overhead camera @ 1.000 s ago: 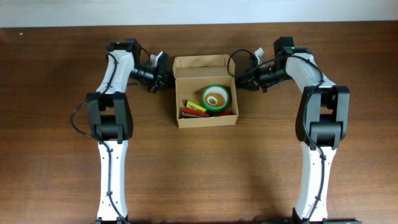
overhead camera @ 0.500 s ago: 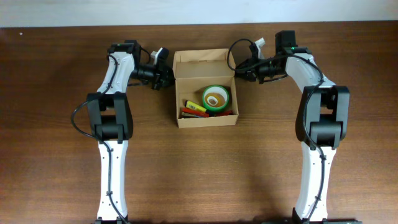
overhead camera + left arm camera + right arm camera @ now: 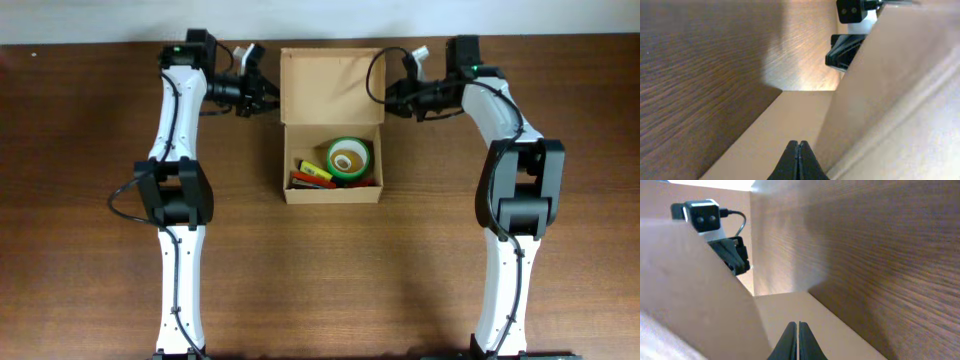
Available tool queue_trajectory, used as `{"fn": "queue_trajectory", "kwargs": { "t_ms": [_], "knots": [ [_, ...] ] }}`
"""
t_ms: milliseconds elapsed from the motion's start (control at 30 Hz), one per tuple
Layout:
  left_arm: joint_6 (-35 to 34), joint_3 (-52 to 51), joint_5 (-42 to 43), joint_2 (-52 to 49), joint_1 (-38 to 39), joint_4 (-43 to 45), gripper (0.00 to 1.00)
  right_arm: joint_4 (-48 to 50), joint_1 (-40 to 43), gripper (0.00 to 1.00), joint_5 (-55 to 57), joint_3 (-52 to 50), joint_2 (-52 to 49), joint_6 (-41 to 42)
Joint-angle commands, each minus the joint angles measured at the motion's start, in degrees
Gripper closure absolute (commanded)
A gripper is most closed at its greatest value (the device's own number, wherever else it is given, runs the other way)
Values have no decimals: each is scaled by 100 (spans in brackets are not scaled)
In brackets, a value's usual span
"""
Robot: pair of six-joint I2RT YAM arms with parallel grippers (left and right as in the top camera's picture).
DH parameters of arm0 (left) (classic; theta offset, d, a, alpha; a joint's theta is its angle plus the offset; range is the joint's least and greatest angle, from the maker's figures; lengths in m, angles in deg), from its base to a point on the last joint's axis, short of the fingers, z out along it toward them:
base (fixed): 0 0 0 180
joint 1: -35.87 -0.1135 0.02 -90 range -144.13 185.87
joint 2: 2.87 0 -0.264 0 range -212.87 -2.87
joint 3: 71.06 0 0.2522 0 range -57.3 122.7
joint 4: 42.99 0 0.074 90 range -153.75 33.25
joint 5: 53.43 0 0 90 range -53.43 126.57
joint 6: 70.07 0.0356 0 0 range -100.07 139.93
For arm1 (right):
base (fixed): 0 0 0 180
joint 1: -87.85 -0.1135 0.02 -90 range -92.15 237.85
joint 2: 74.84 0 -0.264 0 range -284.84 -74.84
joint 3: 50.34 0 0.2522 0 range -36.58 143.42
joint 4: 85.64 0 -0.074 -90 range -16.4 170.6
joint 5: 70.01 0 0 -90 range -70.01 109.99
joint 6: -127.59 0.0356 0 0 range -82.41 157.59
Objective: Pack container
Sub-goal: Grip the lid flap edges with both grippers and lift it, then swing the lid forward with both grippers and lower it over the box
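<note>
The container [image 3: 283, 160], a light-brown cardboard box, stands open at the table's middle. It holds a green tape roll [image 3: 348, 157] and markers [image 3: 312, 175]. Its lid flap [image 3: 332, 85] stands raised at the far side. My left gripper [image 3: 268, 92] is shut at the lid's left edge. In the left wrist view its tips [image 3: 798, 144] rest against a side tab [image 3: 790, 115]. My right gripper [image 3: 392, 97] is shut at the lid's right edge. In the right wrist view its tips [image 3: 798, 325] rest against the other tab [image 3: 790, 305]. Neither gripper has cardboard between its jaws.
The brown wooden table [image 3: 90, 220] ends at a pale wall strip [image 3: 320, 18] just behind the lid. Each wrist view shows the opposite gripper past the lid: the right one [image 3: 847, 47] and the left one [image 3: 732, 255].
Both grippers have moved toward the far edge of the table. The lid flap has swung with them and shows much more of its face from above.
</note>
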Motion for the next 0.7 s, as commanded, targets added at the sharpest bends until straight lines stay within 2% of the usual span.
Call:
{"fn": "queue_trajectory", "kwargs": {
  "t_ms": [0, 133, 300, 533, 667],
  "knots": [
    [219, 487, -133, -70, -31, -157, 98, -212, -33, 96, -131, 485, 146, -173],
    [415, 844, -234, -70, -28, -531, 98, -1075, -61, 96, 260, 1147, 166, -726],
    [955, 1060, -389, -70, 9, -1220, 98, -2789, -223, 96, 1502, 2365, 168, -1773],
    [911, 1060, -435, 101, 195, -1220, 99, -3893, -378, 96, 2315, 3320, 179, -2026],
    [796, 1060, -1174, 422, 369, -1220, 99, -4393, -498, 96, 2903, 3368, 245, -2118]
  ]
}}
